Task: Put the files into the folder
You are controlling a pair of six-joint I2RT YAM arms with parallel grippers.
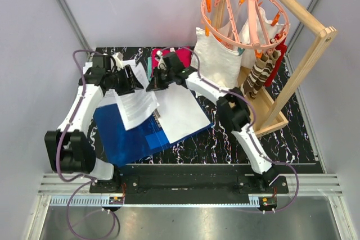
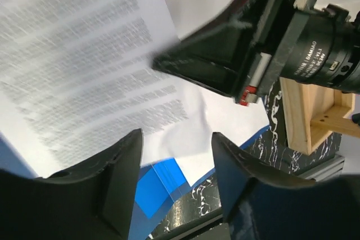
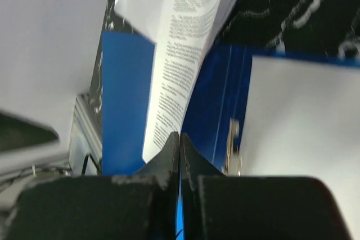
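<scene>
One marbled table is carrying the blue folder, lying open. I'm seeing a blank sheet resting on its right half and a printed sheet hanging lifted over its middle. Right gripper is pinching that printed sheet's edge; left gripper is holding its fingers apart near the same sheet.

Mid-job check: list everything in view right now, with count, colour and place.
folder: one, blue, open on the table
printed sheet: one, white, held above the folder
plain sheet: one, white, flat on the folder
clothes: pile, red, far edge
clip hanger: one, pink, on the wooden rack
cloth bag: one, white, under the clip hanger
striped socks: several, brown-white, beside the bag
left gripper: black, open, near the printed sheet
right gripper: black, shut on the printed sheet
</scene>
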